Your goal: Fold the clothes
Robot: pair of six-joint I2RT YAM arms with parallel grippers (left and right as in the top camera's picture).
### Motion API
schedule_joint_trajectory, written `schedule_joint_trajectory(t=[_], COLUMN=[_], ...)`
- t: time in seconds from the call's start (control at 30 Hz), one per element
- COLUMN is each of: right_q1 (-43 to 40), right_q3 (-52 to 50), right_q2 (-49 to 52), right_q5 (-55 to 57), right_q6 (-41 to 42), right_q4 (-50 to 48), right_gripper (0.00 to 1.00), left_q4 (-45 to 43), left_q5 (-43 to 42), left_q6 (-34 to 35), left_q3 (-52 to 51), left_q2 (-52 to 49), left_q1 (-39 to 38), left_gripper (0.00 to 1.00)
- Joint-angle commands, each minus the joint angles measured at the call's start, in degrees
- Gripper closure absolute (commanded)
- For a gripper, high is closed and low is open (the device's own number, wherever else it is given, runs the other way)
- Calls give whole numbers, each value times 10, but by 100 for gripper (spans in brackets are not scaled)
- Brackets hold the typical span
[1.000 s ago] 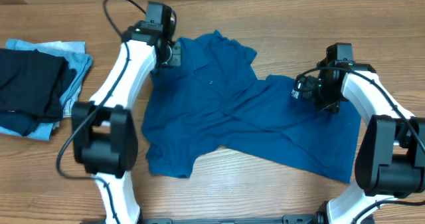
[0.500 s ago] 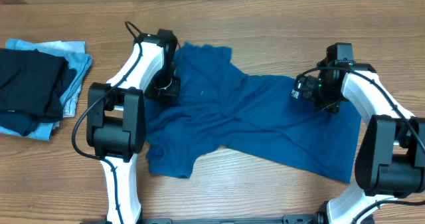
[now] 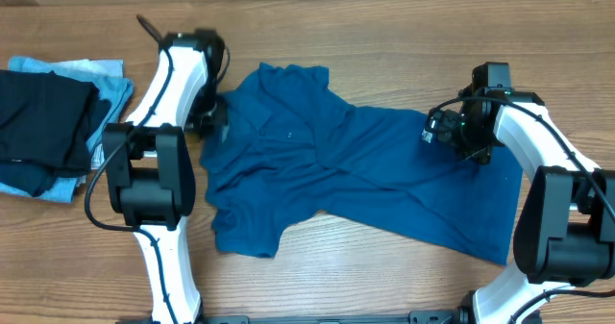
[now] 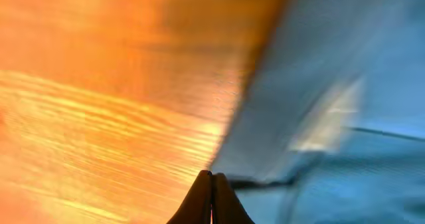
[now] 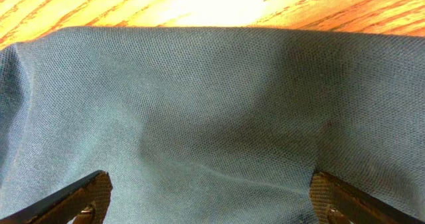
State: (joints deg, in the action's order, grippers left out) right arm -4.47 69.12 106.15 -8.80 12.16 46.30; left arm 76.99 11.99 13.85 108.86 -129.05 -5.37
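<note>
Deep-blue knit cloth covers the middle of the bench (image 3: 404, 26), whose top is warm orange-brown wood with a long, straight grain. This cloth is the shirt (image 3: 356, 170), a short-sleeved collared piece lying spread but rumpled. Its collar end is toward the far left, its body runs out to the right and one sleeve points at the near edge. Soft creases cross it diagonally, and its outline is uneven, with no fold made along any side. Up close from the right wrist the fabric shows a fine, regular pique weave, matte and slightly dimpled, with a shallow ridge across it. The right hand (image 5: 209, 207) sits over the shirt's right part with its dark fingers spread wide apart and nothing between them. The left hand (image 4: 211, 184) is at the shirt's left edge, where cloth meets bare wood. Its tips are pressed tight together on the hem, and a dark fold of fabric runs into them. That view is blurred, and a pale patch on the cloth there cannot be made out. Well apart on the far left lies a folded black garment (image 3: 43, 122) on top of a folded pale-blue garment (image 3: 113, 91).
</note>
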Motion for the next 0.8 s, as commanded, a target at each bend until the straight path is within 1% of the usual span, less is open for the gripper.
schedule_joint_trajectory(t=[0.0, 0.07, 0.1, 0.17, 0.23, 0.27, 0.3, 0.33, 0.37, 0.47, 0.5, 0.53, 0.57, 0.6, 0.63, 0.7, 0.77], right_q1=[1, 1, 1, 1, 1, 1, 1, 1, -1, -4, -8, -12, -16, -22, -30, -50, -74], right_q3=[14, 14, 14, 14, 20, 40, 67, 101, 106, 106, 106, 105, 103, 102, 99, 89, 70], right_q2=[2, 2, 2, 2, 1, 0, -7, -28, -54, -70, -72, -72, -72, -72, -73, -75, -76], right_q5=[-3, -3, -3, -3, -5, -2, 19, 71, 99, 102, 102, 103, 102, 103, 103, 102, 96], right_q6=[-2, -2, -2, -2, -2, -2, 17, 89, 130, 154, 165, 166, 167, 176, 182, 195, 196], right_q4=[-2, -2, -1, 7, 25, 61, 103, 166, 202, 251, 271, 282, 288, 301, 307, 315, 316], right_gripper=[0, 0, 0, 0, 0, 0, 0, 0, 0, 0, 0, 0, 0, 0, 1, 6, 11], left_q4=[-15, -64, -78, -95, -96, -97, -97, -99, -104, -112, -123, -140, -151, -175, -197, -216, -221], left_q5=[-113, -181, -192, -195, -195, -195, -195, -193, -191, -193, -196, -203, -214, -229, -230, -217, -183], left_q6=[-83, -174, -198, -216, -216, -216, -216, -216, -216, -200, -169, -118, -90, -44, -19, -30, -51], left_q3=[124, 152, 151, 142, 132, 125, 121, 120, 120, 120, 120, 120, 120, 120, 120, 120, 119], left_q2=[30, 30, 29, 22, 17, 15, 11, -7, -30, -66, -76, -85, -91, -97, -105, -122, -140], left_q1=[-38, -61, -68, -81, -82, -82, -82, -81, -80, -81, -82, -82, -82, -82, -82, -87, -90], left_gripper=[64, 37, 26, 14, 14, 14, 15, 16, 15, 11, 10, 8, 4, 1, 0, 0, 0])
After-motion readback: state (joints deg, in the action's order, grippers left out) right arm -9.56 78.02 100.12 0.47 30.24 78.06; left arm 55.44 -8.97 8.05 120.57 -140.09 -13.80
